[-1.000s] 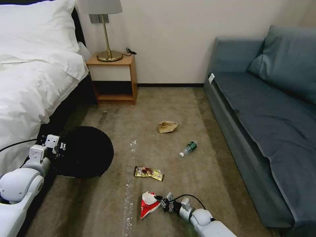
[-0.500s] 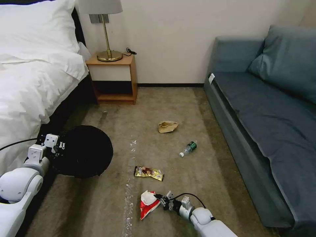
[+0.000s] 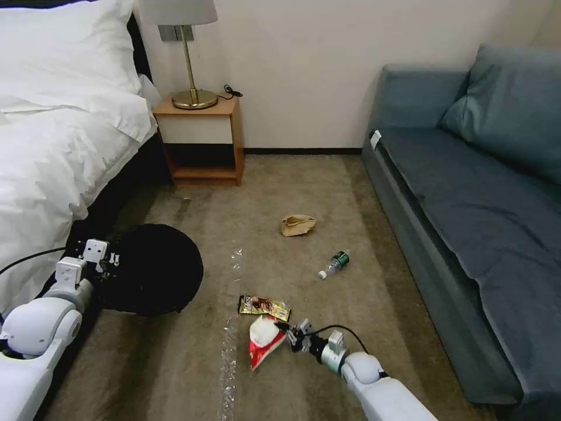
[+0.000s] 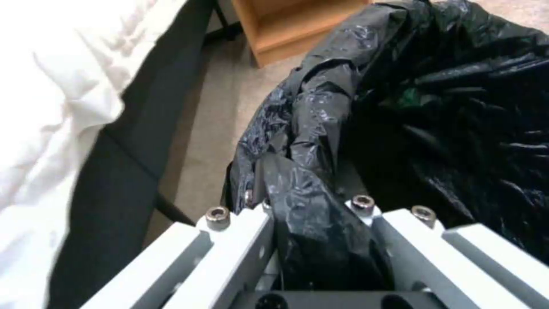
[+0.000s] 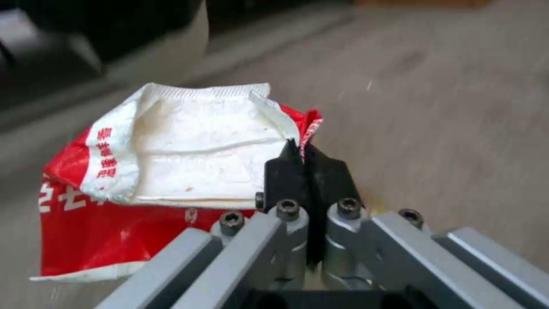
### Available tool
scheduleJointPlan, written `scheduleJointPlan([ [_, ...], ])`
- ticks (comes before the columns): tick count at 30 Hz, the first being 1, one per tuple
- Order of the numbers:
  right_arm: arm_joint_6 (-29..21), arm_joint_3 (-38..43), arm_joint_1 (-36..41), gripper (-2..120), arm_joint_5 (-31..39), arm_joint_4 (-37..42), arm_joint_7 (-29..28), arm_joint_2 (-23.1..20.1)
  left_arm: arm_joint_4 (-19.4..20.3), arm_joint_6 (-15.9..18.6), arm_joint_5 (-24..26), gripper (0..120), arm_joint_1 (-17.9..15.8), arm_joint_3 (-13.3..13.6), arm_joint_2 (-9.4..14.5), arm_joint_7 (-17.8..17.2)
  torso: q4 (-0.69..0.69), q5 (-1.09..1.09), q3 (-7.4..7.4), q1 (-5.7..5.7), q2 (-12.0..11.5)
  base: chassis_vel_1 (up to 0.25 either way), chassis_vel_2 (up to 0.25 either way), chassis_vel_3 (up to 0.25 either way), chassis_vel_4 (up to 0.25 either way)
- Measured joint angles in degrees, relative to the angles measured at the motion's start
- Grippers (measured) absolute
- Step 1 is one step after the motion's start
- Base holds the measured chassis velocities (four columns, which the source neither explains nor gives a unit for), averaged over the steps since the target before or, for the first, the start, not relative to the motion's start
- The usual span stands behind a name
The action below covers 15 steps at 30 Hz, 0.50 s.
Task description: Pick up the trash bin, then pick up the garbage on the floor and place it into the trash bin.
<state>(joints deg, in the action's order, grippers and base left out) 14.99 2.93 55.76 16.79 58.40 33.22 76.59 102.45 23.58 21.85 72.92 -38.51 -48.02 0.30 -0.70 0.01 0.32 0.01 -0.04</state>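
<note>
- Right gripper (image 5: 303,165): you are pinching the red-and-white snack wrapper (image 5: 166,171) by one edge, black fingertips (image 5: 283,171) pressed together on the film. In the head view the right gripper (image 3: 290,337) is sitting low over the floor (image 3: 350,304), with the wrapper (image 3: 262,342) hanging off its tip, just below the gold-brown snack wrapper (image 3: 264,306).
- Handling, judged: the wrapper is looking light, thin and floppy, with a slick surface. You are holding only a narrow margin, so it could be sliding out on a quick swing. A bite deeper into the folded seam would probably be holding better.
- Appearance: red print with white lettering, white inner face turned up, creased and torn open.
- Left gripper (image 4: 320,223): you are clamping the black bag (image 4: 320,141) where it folds over the rim of the trash bin (image 3: 149,269); the bag is bunching between the two fingers. The bin is sitting at the robot's left, beside the bed (image 3: 52,146).
- Handling, judged: the liner is soft and slippery, so the grip may be resting on plastic more than on the rim.
- Remaining garbage: the crumpled paper bag (image 3: 297,224) and the green bottle (image 3: 335,264) are lying farther out, well apart from both grippers.
</note>
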Motion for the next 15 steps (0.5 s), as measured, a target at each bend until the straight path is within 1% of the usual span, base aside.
scheduleJointPlan([
  [2, -0.59, 1.00, -0.95, 0, 1.69, 2.51, -0.02, -0.23, -0.52, -0.35, 0.20, 4, -0.89, 1.27, -0.52, 0.12, 0.01, -0.01, 0.00, 0.00, 0.00, 0.000, 0.000, 0.000, 0.000],
  [3, -0.59, 1.00, -0.95, 0, 1.69, 2.51, -0.02, -0.23, -0.52, -0.35, 0.20, 4, -0.89, 1.27, -0.52, 0.12, 0.01, -0.01, 0.00, 0.00, 0.00, 0.000, 0.000, 0.000, 0.000],
  [4, -0.96, 1.27, -1.38, 0, 2.48, 3.55, -0.06, -0.31, -0.78, -0.54, 0.42, 4, -1.32, 1.81, -0.73, 0.15, 0.00, 0.00, 0.00, 0.00, 0.00, 0.000, 0.000, 0.000, 0.000],
  [6, -1.73, 1.97, -2.81, 0, 4.57, 5.85, -0.23, -0.44, -1.56, -0.89, 1.22, 4, -2.66, 3.19, -1.39, 0.30, 0.01, 0.00, 0.00, 0.00, 0.00, 0.000, 0.000, 0.000, 0.000],
  [7, -1.73, 1.97, -2.81, 0, 4.57, 5.85, -0.23, -0.44, -1.56, -0.89, 1.22, 4, -2.66, 3.19, -1.39, 0.30, 0.01, 0.00, 0.00, 0.00, 0.00, 0.000, 0.000, 0.000, 0.000],
  [9, -4.18, 2.62, -6.95, 0, 9.37, 9.99, -1.51, -0.53, -3.45, -1.33, 2.38, 4, -6.04, 6.52, -2.94, 0.34, -0.01, -0.01, 0.00, 0.00, 0.00, 0.000, 0.000, 0.000, 0.000],
  [10, -4.74, 2.51, -8.20, 0, 10.35, 10.70, -1.91, -0.52, -3.90, -1.39, 2.56, 4, -6.81, 7.29, -3.31, 0.34, -0.01, -0.01, 0.00, 0.00, 0.00, 0.000, 0.000, 0.000, 0.000],
  [11, -4.74, 2.51, -8.20, 0, 10.35, 10.70, -1.91, -0.52, -3.90, -1.39, 2.56, 4, -6.81, 7.29, -3.31, 0.34, -0.01, -0.01, 0.00, 0.00, 0.00, 0.000, 0.000, 0.000, 0.000],
  [12, -5.60, 1.90, -10.48, 0, 11.64, 11.55, -2.57, -0.37, -4.61, -1.43, 2.75, 4, -8.04, 8.54, -3.96, 0.31, -0.01, -0.01, 0.00, 0.00, 0.00, 0.000, 0.000, 0.000, 0.000],
  [13, -5.60, 1.90, -10.48, 0, 11.64, 11.55, -2.57, -0.37, -4.61, -1.43, 2.75, 4, -8.04, 8.54, -3.96, 0.31, -0.01, -0.01, 0.00, 0.00, 0.00, 0.000, 0.000, 0.000, 0.000],
  [14, -6.22, 0.74, -13.30, 0, 12.70, 12.02, -3.21, 0.15, -5.45, -1.47, 2.80, 4, -9.37, 9.85, -4.68, 0.24, 0.00, -0.01, 0.01, 0.00, 0.00, 0.000, 0.000, 0.000, 0.000],
  [15, -6.51, -0.18, -15.09, 0, 13.26, 12.09, -3.50, 0.69, -5.97, -1.51, 2.80, 4, -10.15, 10.59, -5.12, 0.14, 0.00, -0.01, 0.01, 0.00, 0.00, 0.000, 0.000, 0.000, 0.000],
])
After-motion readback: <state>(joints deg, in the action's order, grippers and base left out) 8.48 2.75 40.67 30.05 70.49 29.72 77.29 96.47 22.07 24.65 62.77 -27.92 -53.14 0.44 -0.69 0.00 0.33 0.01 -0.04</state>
